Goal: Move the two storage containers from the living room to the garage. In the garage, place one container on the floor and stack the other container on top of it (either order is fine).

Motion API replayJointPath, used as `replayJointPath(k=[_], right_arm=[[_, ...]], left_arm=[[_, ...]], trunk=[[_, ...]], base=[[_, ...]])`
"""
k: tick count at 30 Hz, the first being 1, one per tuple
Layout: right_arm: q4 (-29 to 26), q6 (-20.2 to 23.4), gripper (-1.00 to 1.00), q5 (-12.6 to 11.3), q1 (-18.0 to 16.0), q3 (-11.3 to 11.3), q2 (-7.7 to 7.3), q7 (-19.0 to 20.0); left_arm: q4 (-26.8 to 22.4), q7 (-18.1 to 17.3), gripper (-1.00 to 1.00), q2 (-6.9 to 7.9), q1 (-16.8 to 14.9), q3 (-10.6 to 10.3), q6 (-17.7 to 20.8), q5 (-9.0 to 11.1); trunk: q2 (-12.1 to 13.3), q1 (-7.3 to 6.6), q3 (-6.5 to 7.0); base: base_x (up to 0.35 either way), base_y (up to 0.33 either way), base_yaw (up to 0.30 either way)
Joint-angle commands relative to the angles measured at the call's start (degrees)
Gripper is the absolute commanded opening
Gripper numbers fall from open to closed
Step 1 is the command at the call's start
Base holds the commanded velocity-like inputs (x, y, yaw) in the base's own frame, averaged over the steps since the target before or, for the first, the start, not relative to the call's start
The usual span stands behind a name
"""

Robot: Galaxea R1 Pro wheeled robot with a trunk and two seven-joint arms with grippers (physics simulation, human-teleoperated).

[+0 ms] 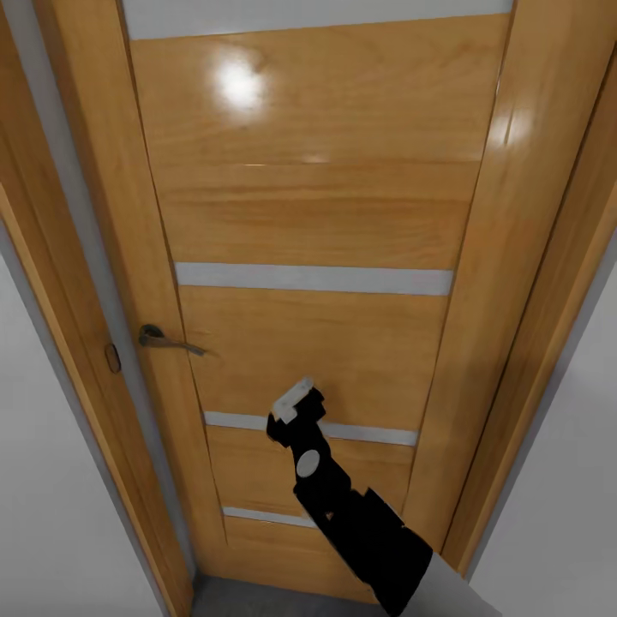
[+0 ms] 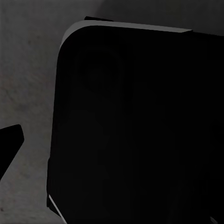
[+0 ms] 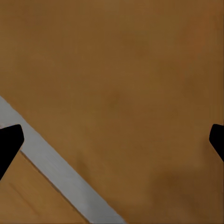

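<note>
Right gripper (image 3: 112,135): fingers (image 3: 9,142) spread wide, nothing between them, one black tip at each side of the right wrist view. They point straight at the door (image 1: 317,214), close to its wood face, with one pale inlay strip (image 3: 60,170) running diagonally behind the tips.

Head view: right gripper (image 1: 296,403) is raised in front of the door's lower half, just above the third pale strip (image 1: 360,433) and well below the second strip (image 1: 313,278). Right arm (image 1: 360,514) runs down and away from the door toward the robot.

Left gripper: one black finger (image 2: 9,140) shows at the edge of the left wrist view; the other is out of frame, so can't tell whether they're apart or together. Beside it is a large dark rounded-corner body (image 2: 140,126) with a pale top edge, over dark grey rough floor (image 2: 28,70).

Door is light wood, shut in its frame (image 1: 94,257). Lever handle (image 1: 167,340) sits at the door's left edge, between second and third strips in height, well apart from the right gripper. White walls (image 1: 51,480) flank the frame; a sliver of dark grey floor shows at the door's foot.

Neither storage container appears in the three views, so their location can't be read here.
</note>
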Motion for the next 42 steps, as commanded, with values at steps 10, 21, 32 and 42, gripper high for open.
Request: replayJointPath(k=[10, 21, 32, 42], right_arm=[[9.7, -0.3, 1.00, -3.9, -7.8, 0.2, 0.00, -0.5], [23.6, -2.6, 1.00, -8.3, -18.7, 0.1, 0.00, -3.1], [29.3, -4.3, 1.00, -14.0, -23.7, 0.1, 0.00, -6.3], [27.9, -4.2, 1.00, -13.7, -23.7, 0.1, 0.00, -8.3]], left_arm=[[-0.1, -0.1, 1.00, -0.01, 0.0, 0.1, -0.1, 0.5], [-0.1, -0.1, 1.00, -0.01, 0.0, 0.1, -0.1, 0.5], [-0.1, -0.1, 1.00, -0.01, 0.0, 0.1, -0.1, 0.6], [-0.1, -0.1, 1.00, -0.01, 0.0, 0.1, -0.1, 0.6]], trunk=[[0.0, 0.00, -0.05], [0.0, 0.00, -0.05], [0.0, 0.00, -0.05], [0.0, 0.00, -0.05]], base=[[0.000, 0.000, 0.000], [0.000, 0.000, 0.000], [0.000, 0.000, 0.000], [0.000, 0.000, 0.000]])
